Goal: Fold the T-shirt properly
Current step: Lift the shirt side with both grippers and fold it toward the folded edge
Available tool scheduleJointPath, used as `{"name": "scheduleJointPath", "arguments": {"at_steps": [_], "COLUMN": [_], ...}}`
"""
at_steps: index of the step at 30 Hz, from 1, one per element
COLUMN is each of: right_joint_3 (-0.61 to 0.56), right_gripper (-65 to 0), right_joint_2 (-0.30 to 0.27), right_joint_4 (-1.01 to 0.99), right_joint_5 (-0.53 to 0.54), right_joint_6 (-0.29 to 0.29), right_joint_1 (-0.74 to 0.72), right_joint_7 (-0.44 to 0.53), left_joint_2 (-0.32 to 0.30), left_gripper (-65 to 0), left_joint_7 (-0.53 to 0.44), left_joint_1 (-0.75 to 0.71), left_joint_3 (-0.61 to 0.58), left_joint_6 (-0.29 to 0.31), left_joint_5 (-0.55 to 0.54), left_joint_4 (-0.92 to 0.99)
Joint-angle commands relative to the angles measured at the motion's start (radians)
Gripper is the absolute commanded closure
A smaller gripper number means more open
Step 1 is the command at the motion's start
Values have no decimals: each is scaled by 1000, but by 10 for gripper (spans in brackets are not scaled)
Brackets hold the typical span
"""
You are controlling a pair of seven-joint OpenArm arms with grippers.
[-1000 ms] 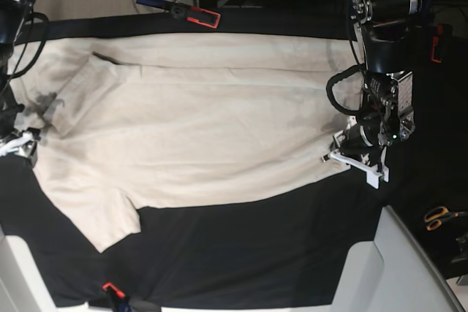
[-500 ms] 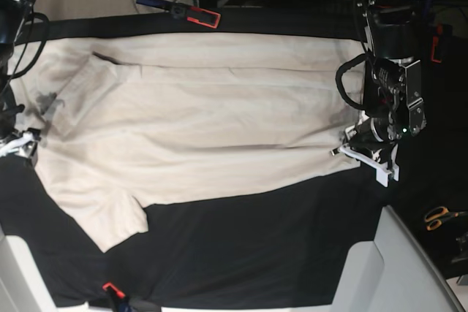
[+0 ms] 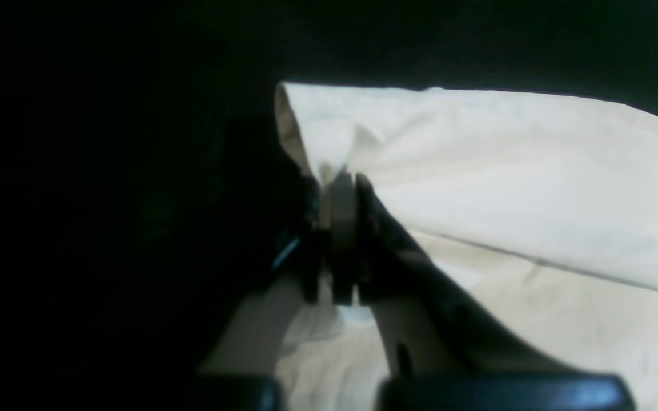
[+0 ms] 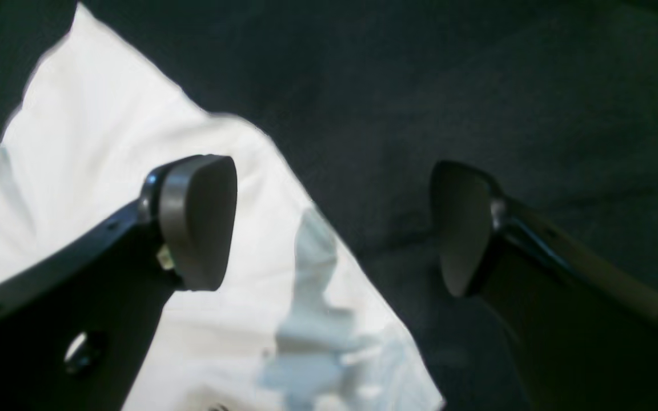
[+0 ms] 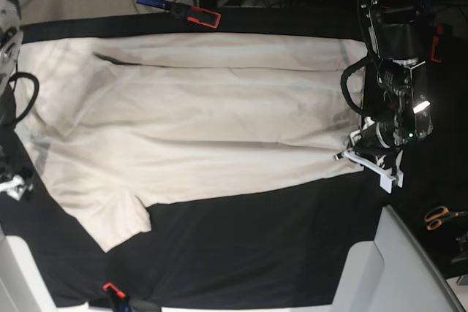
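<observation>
The T-shirt [image 5: 197, 122] lies spread across the far half of the surface [image 5: 256, 253], which is covered in black cloth. Its body runs from left to right in the base view, with one short sleeve [image 5: 117, 217] pointing toward the near edge at the left. A long crease crosses the shirt from side to side.

The left claw [image 5: 365, 157] sits at the right end of the shirt, at the near corner of the hem. In its wrist view the left claw [image 3: 337, 228] is closed tight on a fold of the shirt's edge [image 3: 312, 148], the cloth pinched between the two pads and rising in a small peak above them.

The right claw [image 5: 14, 184] is at the far left of the base view, just beside the shirt's left edge. In its wrist view the right claw [image 4: 334, 228] stands wide open with nothing between its pads; one pad [image 4: 197, 222] hangs over the pale cloth [image 4: 106, 171], the other [image 4: 460, 228] over the black covering.

Orange-handled scissors [image 5: 441, 217] lie well apart at the right.
</observation>
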State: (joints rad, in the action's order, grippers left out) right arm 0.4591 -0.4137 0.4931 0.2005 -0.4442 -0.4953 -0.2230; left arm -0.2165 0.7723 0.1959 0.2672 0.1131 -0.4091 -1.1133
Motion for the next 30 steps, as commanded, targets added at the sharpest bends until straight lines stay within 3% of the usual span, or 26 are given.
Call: {"name": "scheduleJointPath", "arguments": {"at_steps": [1,6,25,30], "right_joint_3": [2,2,-1,-159], "right_gripper": [-501,-501,-498,-495], "right_joint_2": [-29,-46,9,17], "right_joint_4": [-23,-176,-207,-201], "right_joint_5": [7,7,6,7], "right_joint_6": [-9,-3,-6,-6], "right_joint_1": [-58,-108,-36,-38], "right_joint_7": [24,26,21,24], "left_joint_2": [-14,-14,-14,-14], "left_gripper": [0,0,0,0], "left_joint_7": [-17,-17,-18,-17], "left_joint_1": [18,18,20,18], "left_joint_3": [4,4,4,4], "left_joint_6": [4,4,4,4], "left_joint_5": [-4,-4,-4,-4], "left_joint_4": [-18,-18,-18,-18]}}
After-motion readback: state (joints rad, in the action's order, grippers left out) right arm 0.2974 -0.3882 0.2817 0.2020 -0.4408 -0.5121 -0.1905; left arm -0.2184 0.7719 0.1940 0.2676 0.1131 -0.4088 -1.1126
